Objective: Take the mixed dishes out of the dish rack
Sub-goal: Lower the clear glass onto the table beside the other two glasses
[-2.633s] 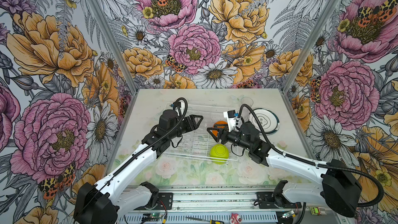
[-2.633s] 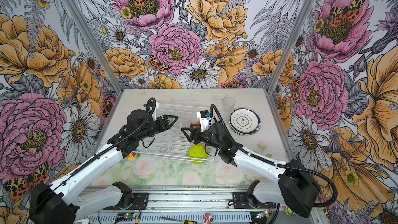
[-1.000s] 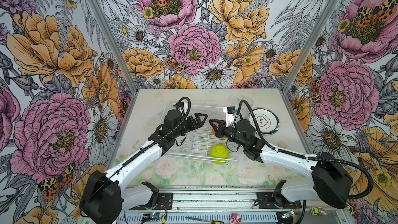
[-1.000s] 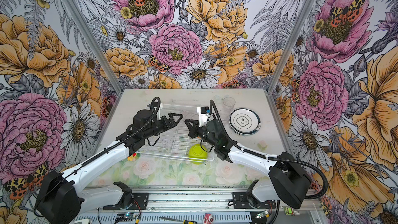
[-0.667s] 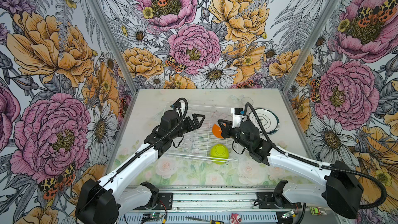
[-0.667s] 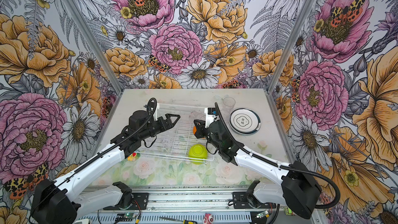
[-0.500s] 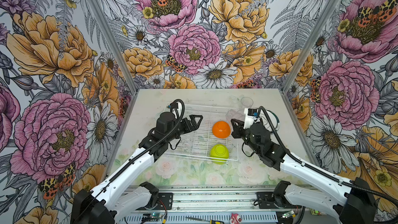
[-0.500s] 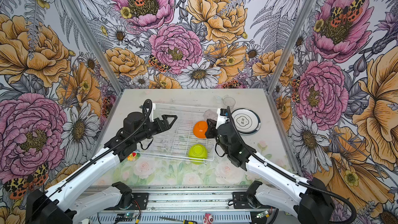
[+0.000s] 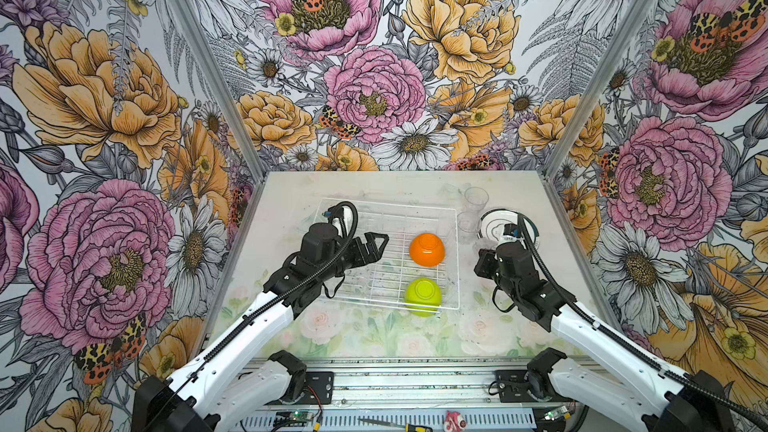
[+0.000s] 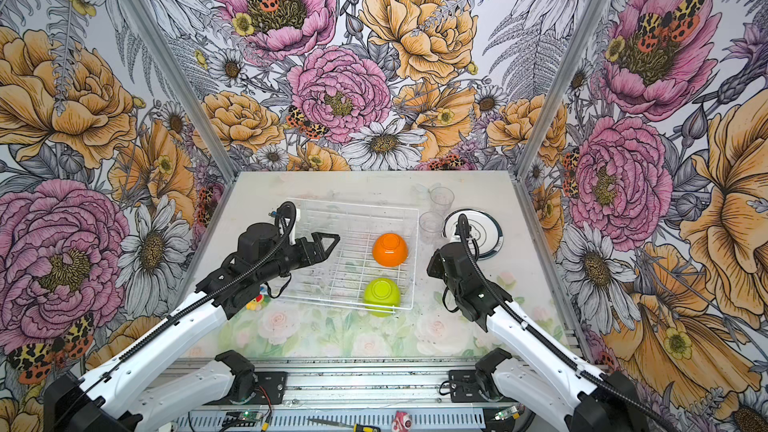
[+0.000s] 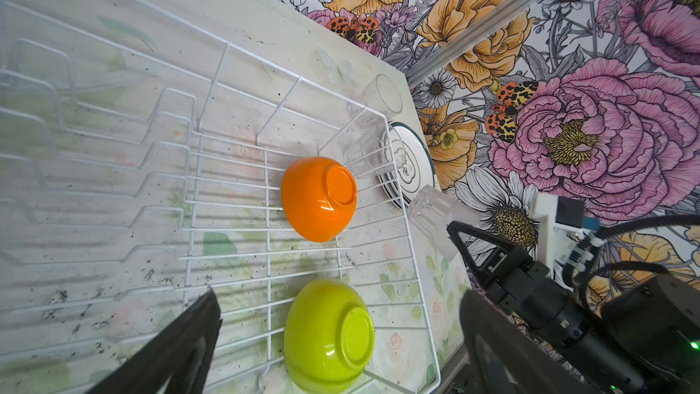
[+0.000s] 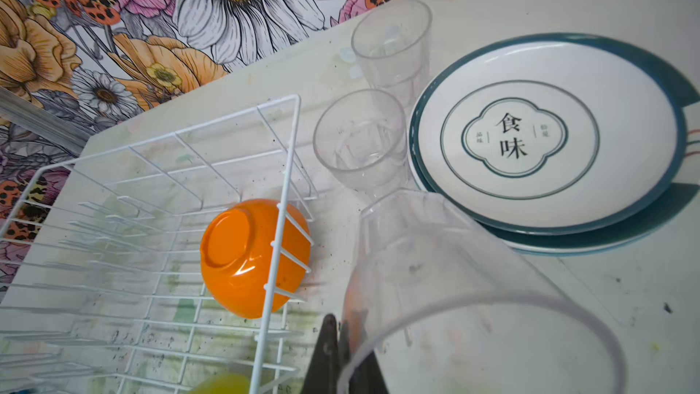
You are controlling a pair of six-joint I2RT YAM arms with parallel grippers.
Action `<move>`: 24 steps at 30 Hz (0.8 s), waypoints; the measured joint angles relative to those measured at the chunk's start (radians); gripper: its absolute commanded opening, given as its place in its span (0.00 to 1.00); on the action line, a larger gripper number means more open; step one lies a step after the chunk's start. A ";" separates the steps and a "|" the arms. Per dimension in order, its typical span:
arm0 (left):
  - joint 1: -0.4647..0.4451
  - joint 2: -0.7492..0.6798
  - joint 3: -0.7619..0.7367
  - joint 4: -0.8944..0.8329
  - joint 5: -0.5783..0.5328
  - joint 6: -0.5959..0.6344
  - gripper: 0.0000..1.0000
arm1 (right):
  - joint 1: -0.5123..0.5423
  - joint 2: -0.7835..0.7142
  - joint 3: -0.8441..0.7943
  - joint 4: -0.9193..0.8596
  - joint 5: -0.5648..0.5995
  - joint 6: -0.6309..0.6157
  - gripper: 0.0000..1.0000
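The white wire dish rack [image 9: 386, 214] [image 10: 357, 205] holds an upside-down orange bowl [image 9: 427, 249] [image 11: 318, 198] and an upside-down lime-green bowl [image 9: 422, 296] [image 11: 329, 335]. My left gripper [image 9: 376, 249] [image 11: 339, 297] hangs open over the rack's middle, holding nothing. My right gripper [image 12: 341, 350] [image 11: 454, 229] is just right of the rack, shut on the wall of a tilted clear cup [image 12: 454, 278] [image 11: 435, 214]. Two more clear cups [image 12: 360, 142] [image 12: 392, 39] stand on the table beside two stacked white plates [image 12: 530, 138] [image 9: 490, 222].
Flowered walls close in the table at the back and both sides. A small coloured toy [image 10: 254, 303] lies by the rack's front left corner. A metal rail with a screwdriver [image 9: 390, 423] runs along the front edge.
My right gripper has swung from over the orange bowl, out of the rack to its right, with the clear cup in it. The left gripper has drawn back a little, still open.
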 measured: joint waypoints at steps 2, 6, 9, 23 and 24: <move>-0.014 0.000 0.000 -0.010 -0.001 0.002 0.99 | -0.018 0.069 0.015 -0.027 -0.044 -0.011 0.00; -0.027 0.000 0.000 -0.031 -0.008 0.002 0.99 | -0.023 0.187 0.073 -0.066 -0.117 -0.038 0.00; -0.029 0.000 0.000 -0.045 -0.012 0.003 0.99 | -0.023 0.249 0.126 -0.071 -0.163 -0.058 0.00; -0.029 -0.014 0.000 -0.077 -0.031 0.013 0.98 | -0.024 0.402 0.267 -0.124 -0.225 -0.113 0.00; -0.029 -0.014 0.000 -0.077 -0.031 0.016 0.99 | -0.024 0.409 0.275 -0.134 -0.225 -0.118 0.00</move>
